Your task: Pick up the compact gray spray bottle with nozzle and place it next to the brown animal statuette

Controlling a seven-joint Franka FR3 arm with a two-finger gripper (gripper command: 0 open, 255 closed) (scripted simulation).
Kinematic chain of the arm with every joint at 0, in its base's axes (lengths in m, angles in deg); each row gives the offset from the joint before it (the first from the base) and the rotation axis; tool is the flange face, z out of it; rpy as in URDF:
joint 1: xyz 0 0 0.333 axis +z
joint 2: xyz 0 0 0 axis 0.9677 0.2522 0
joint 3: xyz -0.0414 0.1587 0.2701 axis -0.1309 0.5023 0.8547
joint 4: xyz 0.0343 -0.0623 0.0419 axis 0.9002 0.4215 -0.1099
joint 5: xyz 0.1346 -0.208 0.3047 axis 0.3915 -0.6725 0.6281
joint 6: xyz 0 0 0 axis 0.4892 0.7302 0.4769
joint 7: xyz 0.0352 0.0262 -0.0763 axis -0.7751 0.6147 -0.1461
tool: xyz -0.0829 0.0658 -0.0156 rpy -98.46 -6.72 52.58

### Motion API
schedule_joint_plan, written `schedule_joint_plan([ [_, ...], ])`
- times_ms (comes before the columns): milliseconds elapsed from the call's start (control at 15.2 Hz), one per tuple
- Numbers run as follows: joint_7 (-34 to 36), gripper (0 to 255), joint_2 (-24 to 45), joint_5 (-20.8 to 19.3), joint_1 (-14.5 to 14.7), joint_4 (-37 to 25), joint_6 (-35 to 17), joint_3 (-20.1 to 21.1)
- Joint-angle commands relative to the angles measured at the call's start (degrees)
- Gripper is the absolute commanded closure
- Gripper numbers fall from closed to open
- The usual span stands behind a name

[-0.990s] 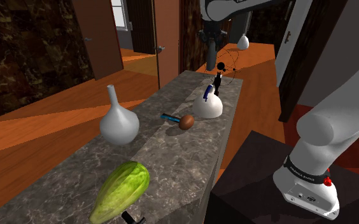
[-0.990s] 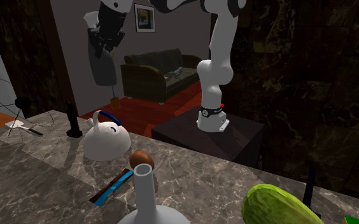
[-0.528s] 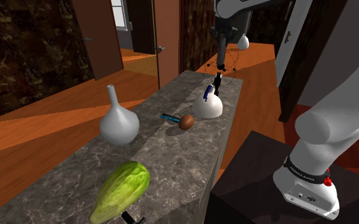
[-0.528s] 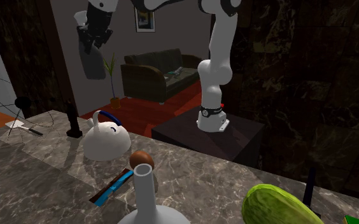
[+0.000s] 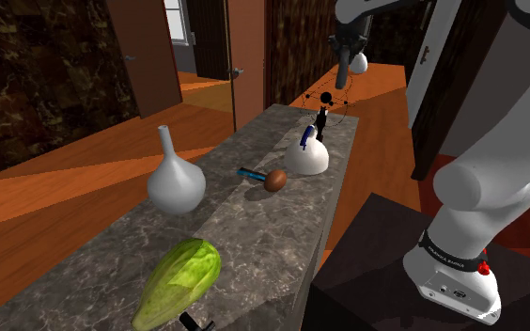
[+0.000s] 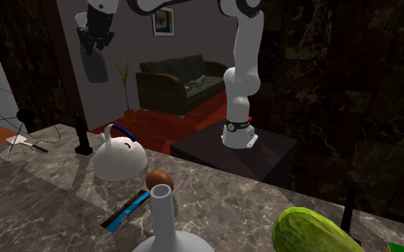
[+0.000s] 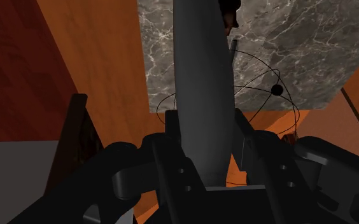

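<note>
Desk [image 5: 254, 235], grey and veined, runs away from the stand toward the shoulder view's upper middle. The white arm [image 5: 498, 169] reaches up and over its far end. On that far end sits a white domed thing with a blue handle [image 6: 119, 159].

High above this part of the desk hangs the end effector [image 6: 91, 44]. It is closed on the plain grey spray bottle [image 6: 92, 70], and the wrist view shows a black finger pressed against each side of the bottle's body. The bottle hangs well clear of the surface with its long body pointing down.

Below it stand a wire-ring ornament [image 6: 7, 107] and a small dark upright figure [image 6: 82, 136], which I take to be the statuette. The figure sits between the ornament and the dome.

By my reading the pick is done and the carry is in hand, with the placing not yet begun. The next move calls for lowering the bottle onto bare desk just beside the figure. It must stay clear of the wire rings and the dome. The bottle should stand on its base before the fingers part.
</note>
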Motion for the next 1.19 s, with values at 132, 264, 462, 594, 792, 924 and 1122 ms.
schedule_joint_plan([
  [132,-5.18,255,3.84,0.95,-2.12,-4.3,-1.56,-2.83],
  [264,-6.7,255,5.25,1.27,-2.91,-5.21,-2.69,-3.75],
  [462,-5.79,255,5.19,0.76,-3.0,-2.91,-4.8,-3.81],
  [594,-5.16,255,5.22,0.39,-3.06,-1.46,-6.19,-3.86],
  [792,-4.19,255,5.34,-0.23,-3.15,0.62,-8.24,-3.92],
  [924,-3.51,255,5.49,-0.68,-3.21,1.93,-9.6,-3.97],
  [1122,-2.45,255,5.79,-1.42,-3.3,3.79,-11.61,-4.03],
])
